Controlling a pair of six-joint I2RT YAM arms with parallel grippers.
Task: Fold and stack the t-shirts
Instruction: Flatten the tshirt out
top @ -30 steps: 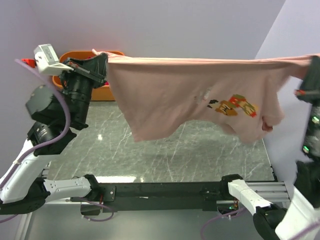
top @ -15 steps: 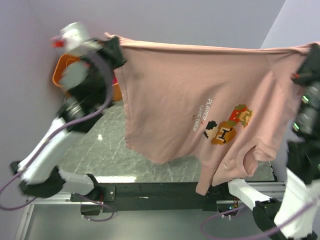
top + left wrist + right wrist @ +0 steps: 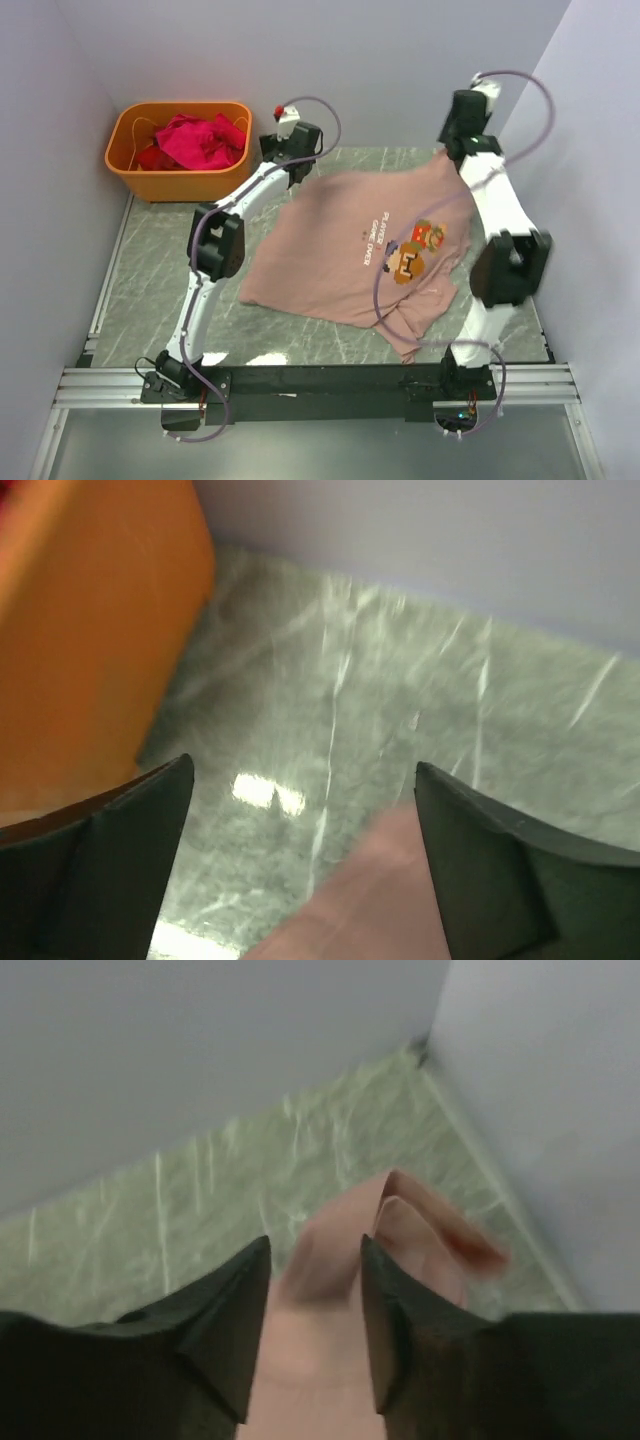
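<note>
The pink-tan t-shirt (image 3: 340, 250) lies spread on the marble table, pixel print up, its lower edge rumpled near the front right. My left gripper (image 3: 292, 150) hovers at the shirt's far left corner. In the left wrist view the left gripper (image 3: 302, 765) stands wide open, and a strip of the pink cloth (image 3: 380, 900) lies loose beside its right finger. My right gripper (image 3: 458, 140) is at the far right corner. Seen from its own wrist, the right gripper (image 3: 315, 1242) has its jaws apart, with the shirt's hem (image 3: 320, 1340) lying between them. Magenta t-shirts (image 3: 195, 140) are heaped in the tub.
An orange plastic tub (image 3: 150, 185) stands at the far left corner, close to my left gripper, and shows as an orange wall (image 3: 90, 630) in the left wrist view. Purple walls close the table at the back and both sides. Bare marble (image 3: 150, 270) lies left of the shirt.
Both arms swung forward and down from holding the shirt stretched in the air. The shirt now lies on the table, and both grippers have opened.
</note>
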